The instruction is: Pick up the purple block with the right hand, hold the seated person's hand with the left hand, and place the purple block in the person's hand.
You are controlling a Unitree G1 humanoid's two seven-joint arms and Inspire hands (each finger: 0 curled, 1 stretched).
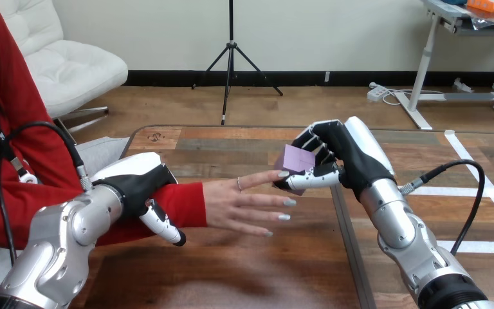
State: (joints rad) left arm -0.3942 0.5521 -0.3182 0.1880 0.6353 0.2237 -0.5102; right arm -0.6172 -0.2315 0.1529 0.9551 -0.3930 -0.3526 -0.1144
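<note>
The purple block (298, 159) is held above the table, pinched between the thumb and curled fingers of my right hand (350, 158). The person's hand (241, 203) reaches out flat over the table from the left. Its fingers are spread, and its uppermost fingertip overlaps the block and the tip of my right thumb in view. My left hand (138, 183) sits over the person's red-sleeved wrist (183, 203), with its thumb hooked down the near side of the sleeve. The left hand's other fingers are hidden behind the sleeve.
The wooden table (231, 270) stretches out below both hands, and its far edge (231, 127) runs behind them. A metal seam (347, 244) crosses the table under my right forearm. The person sits at the left edge.
</note>
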